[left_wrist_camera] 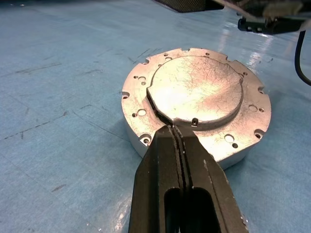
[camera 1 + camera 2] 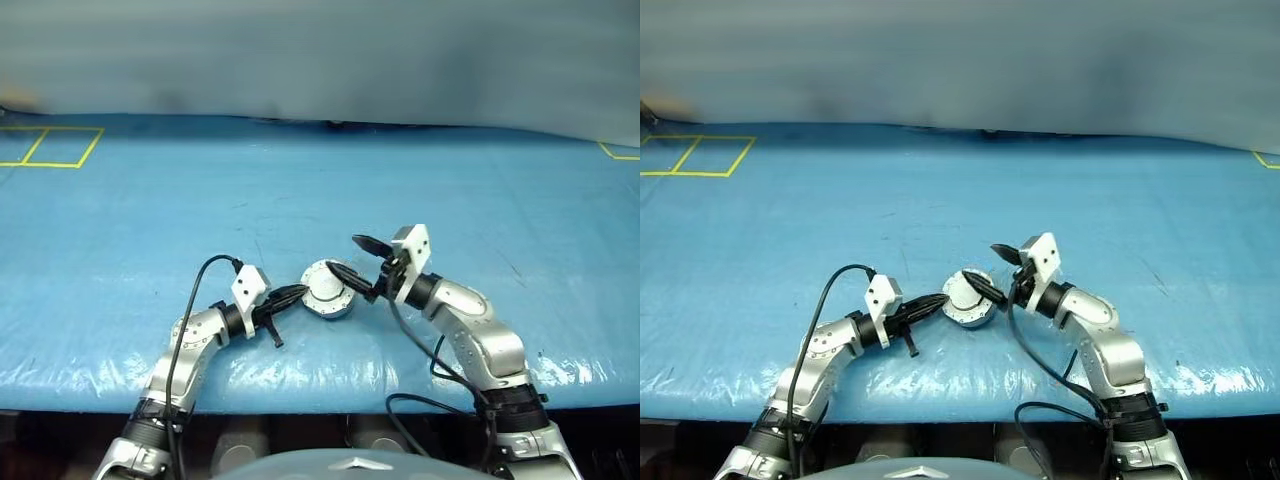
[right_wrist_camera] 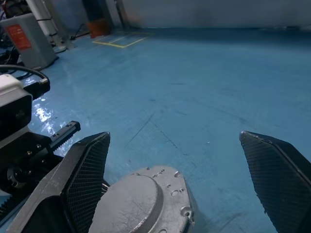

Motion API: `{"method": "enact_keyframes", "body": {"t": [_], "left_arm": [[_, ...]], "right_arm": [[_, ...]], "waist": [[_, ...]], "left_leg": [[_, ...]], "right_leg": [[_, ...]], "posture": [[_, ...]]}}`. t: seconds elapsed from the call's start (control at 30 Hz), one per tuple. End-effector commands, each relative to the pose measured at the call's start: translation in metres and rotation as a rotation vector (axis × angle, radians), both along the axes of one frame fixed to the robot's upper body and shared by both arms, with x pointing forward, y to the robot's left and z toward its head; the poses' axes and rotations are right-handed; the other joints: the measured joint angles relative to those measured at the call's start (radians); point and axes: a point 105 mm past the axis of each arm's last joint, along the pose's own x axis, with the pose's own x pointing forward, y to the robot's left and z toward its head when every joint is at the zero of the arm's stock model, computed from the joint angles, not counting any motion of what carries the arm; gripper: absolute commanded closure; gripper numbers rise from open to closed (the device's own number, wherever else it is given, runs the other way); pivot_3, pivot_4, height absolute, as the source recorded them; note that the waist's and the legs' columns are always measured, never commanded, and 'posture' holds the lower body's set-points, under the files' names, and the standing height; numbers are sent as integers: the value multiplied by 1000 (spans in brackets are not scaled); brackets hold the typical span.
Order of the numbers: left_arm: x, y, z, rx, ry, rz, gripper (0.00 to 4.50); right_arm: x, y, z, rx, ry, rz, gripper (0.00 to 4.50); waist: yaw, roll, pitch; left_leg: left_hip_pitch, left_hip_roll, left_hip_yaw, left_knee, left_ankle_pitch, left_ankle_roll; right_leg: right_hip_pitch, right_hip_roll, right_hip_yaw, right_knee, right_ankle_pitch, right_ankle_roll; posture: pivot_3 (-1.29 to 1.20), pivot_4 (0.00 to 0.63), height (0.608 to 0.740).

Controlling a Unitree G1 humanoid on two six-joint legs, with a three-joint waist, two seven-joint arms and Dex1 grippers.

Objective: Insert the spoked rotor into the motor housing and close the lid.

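The lid (image 1: 197,90) lies closed on the housing (image 1: 146,141), plain grey face up with its raised centre showing, so the rotor is judged to be already inside and out of sight. The assembly sits on the blue tabletop (image 2: 150,210) between the two sets of fingers.

The left gripper (image 1: 181,160) has its fingers pressed together with nothing between them; their tips rest at the near edge of the lid, just where the raised centre steps down to the flange. The right gripper (image 3: 175,179) has its fingers spread wide, empty, one finger over the right part of the assembly and the other clear of it, beyond its back right.

The step in hand looks like seating the lid fully. To do it well, the left fingers should hold the housing steady at its rim without sliding up onto the raised centre, while the right fingers press down flat and evenly (a push at one edge could tip the lid or skid the whole piece across the slick sheet). The gap around the rim should look even before either gripper lets off.

No brand or writing can be read on the lid or housing. A red label (image 3: 22,35) on a grey box beyond the right fingers is too small to read.
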Motion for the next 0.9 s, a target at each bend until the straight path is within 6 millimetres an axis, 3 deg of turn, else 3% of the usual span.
{"method": "enact_keyframes", "body": {"t": [0.03,0.13,0.23,0.5,0.83,0.9], "left_arm": [[-7,-3,-16,46,50,-20,4500],[-7,-4,-15,47,46,-24,4500],[-7,-3,-15,49,41,-23,4500],[-7,-2,-15,54,36,-18,4500],[-7,0,-15,60,33,-10,4500],[-7,0,-15,55,37,-6,4500]], "right_arm": [[1,-12,4,100,98,-41,33],[-11,-18,-19,169,340,-12,33],[-23,-17,-29,259,483,28,33],[-30,-14,-40,430,651,38,33],[-34,-6,-53,424,721,40,3182],[-33,-7,-56,416,728,22,3331]], "waist": [[0,0,0],[0,0,0],[1,0,0],[-1,0,0],[-4,1,0],[-5,0,0]], "left_leg": [[0,0,0,0,0,0],[0,0,0,-1,0,0],[0,0,0,-2,0,0],[0,0,0,-2,0,0],[0,0,0,-3,0,0],[0,0,0,-3,0,0]], "right_leg": [[0,0,0,0,0,0],[0,0,0,0,0,-1],[-1,0,0,0,-1,-1],[-1,0,0,-1,-1,-1],[-1,0,0,-2,-2,0],[-1,0,0,-2,-2,0]], "posture": [[0,150,740],[0,150,740],[0,150,740],[0,150,740],[0,150,740],[0,150,740]]}}
